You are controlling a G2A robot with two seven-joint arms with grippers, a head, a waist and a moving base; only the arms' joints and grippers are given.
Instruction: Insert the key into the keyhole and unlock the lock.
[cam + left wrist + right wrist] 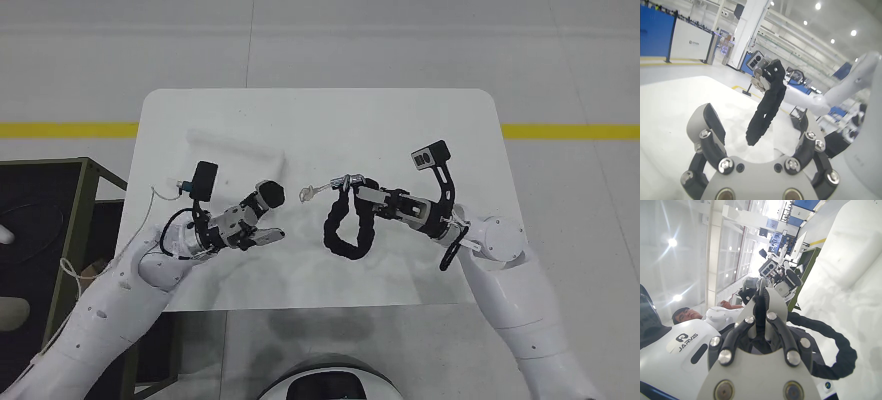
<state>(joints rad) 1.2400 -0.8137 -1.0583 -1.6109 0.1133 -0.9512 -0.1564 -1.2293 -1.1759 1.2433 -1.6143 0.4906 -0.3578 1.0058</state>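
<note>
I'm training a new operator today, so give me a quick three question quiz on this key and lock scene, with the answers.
1. True or false: the left gripper is shut on the keys.
2. Which one holds the black lock? A, the right gripper; B, the left gripper; C, neither.
3. Fill in: the keys sit between the lock and the ___ gripper.

Key: 1, false: it is open and empty. 2, A. 3, left.
</note>
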